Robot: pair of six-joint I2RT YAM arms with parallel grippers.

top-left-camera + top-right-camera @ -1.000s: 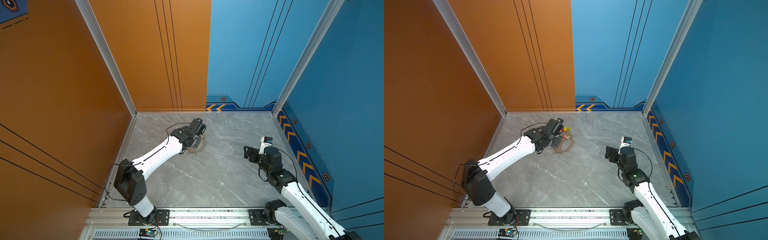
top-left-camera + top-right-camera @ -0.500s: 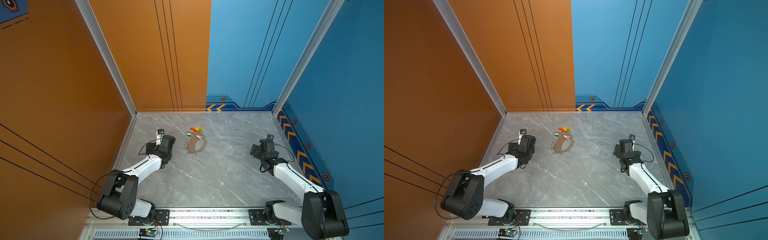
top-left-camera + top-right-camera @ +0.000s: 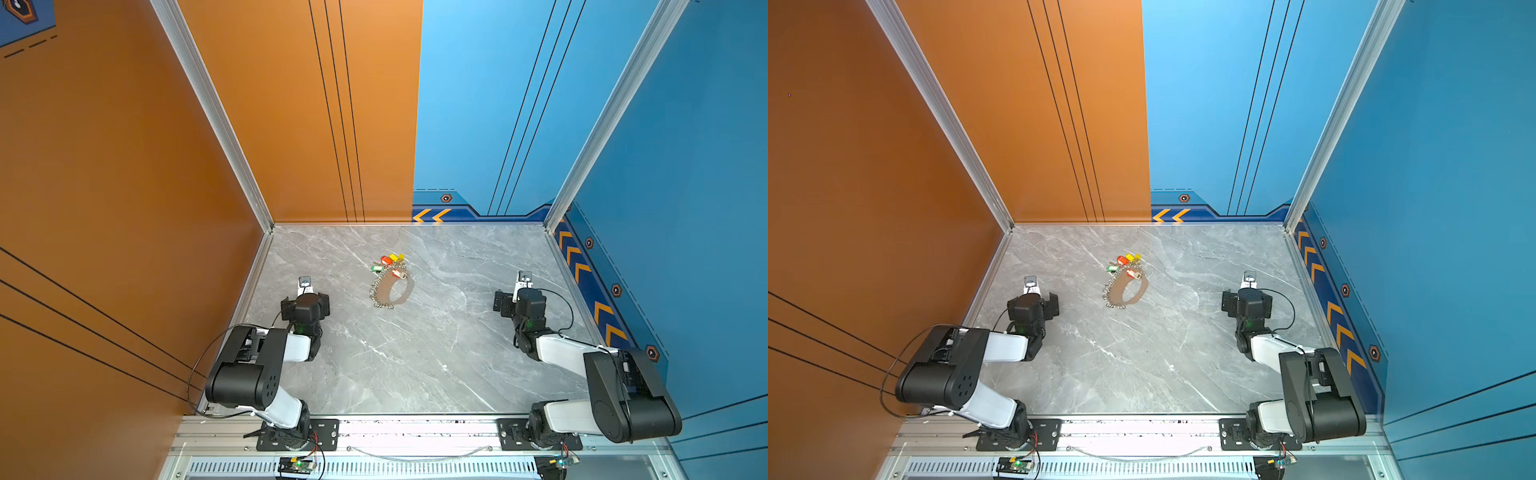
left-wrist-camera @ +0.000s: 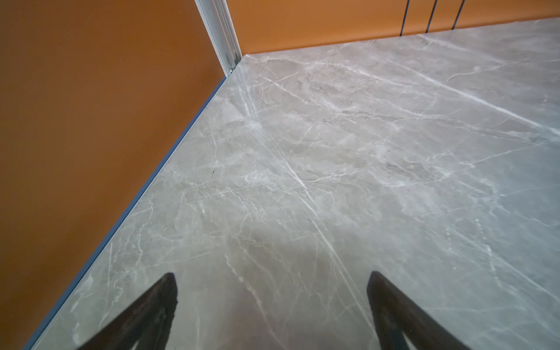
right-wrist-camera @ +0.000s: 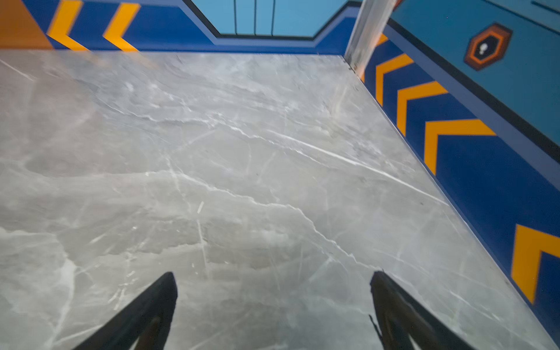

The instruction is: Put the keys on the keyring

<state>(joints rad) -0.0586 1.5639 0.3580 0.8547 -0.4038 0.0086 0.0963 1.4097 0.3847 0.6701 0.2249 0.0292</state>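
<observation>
A long brown strap with small silver wire rings along its edge, the keyring [image 3: 392,291], lies curled in a loop on the grey marble bench [image 3: 415,357], a bit toward the back and between the two arms. The keys [image 3: 388,262], tiny silver bits with yellow, red-orange and green plastic tags, sit in a bunch at the far end of the strap, touching the rings. One red-orange tag lies right on the strap. They look hooked on, but they are too small for me to be sure.

The left tool [image 4: 271,274] is wide open with nothing in it, just bare bench between its black fingers. The right tool [image 5: 272,272] is the same, wide open and empty. Both are folded in near their own sides, well apart from the keyring.

I think the job is nearly done or done. No key lies alone on the bench.
</observation>
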